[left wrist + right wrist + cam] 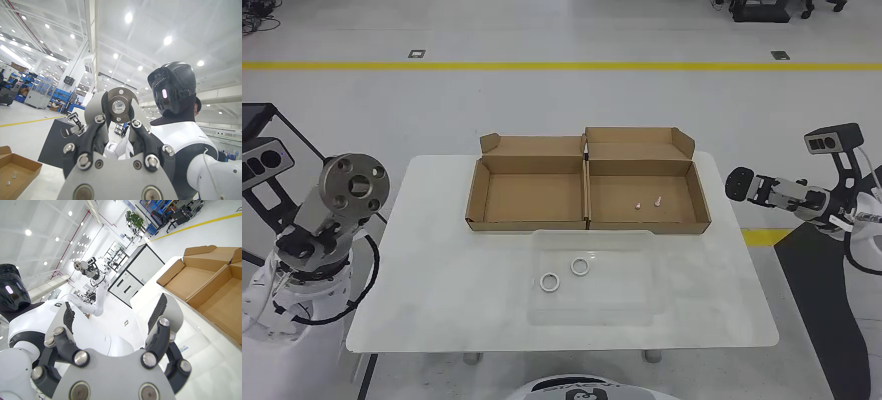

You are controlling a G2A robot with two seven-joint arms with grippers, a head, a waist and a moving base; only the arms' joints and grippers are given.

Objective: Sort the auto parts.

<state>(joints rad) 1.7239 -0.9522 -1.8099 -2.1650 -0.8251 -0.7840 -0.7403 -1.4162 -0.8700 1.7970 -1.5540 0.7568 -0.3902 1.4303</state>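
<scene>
Left gripper [117, 108] is clamped on the round grey metal flange [355, 185], high at the frame's left, off the white table [422, 300], probably lifted clear before choosing a brown cardboard box [474, 195]. Right gripper [115, 302] hangs wide and empty at far right.

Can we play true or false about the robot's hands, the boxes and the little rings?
1. The left hand holds a round grey metal disc with holes. True.
2. The right hand is squeezing a ring. False: it is open and holds nothing.
3. Two pale rings lie in the clear plastic tray. True.
4. The two small silvery bolts lie in that tray too. False: they lie in the brown cardboard box on the right hand's side.
</scene>
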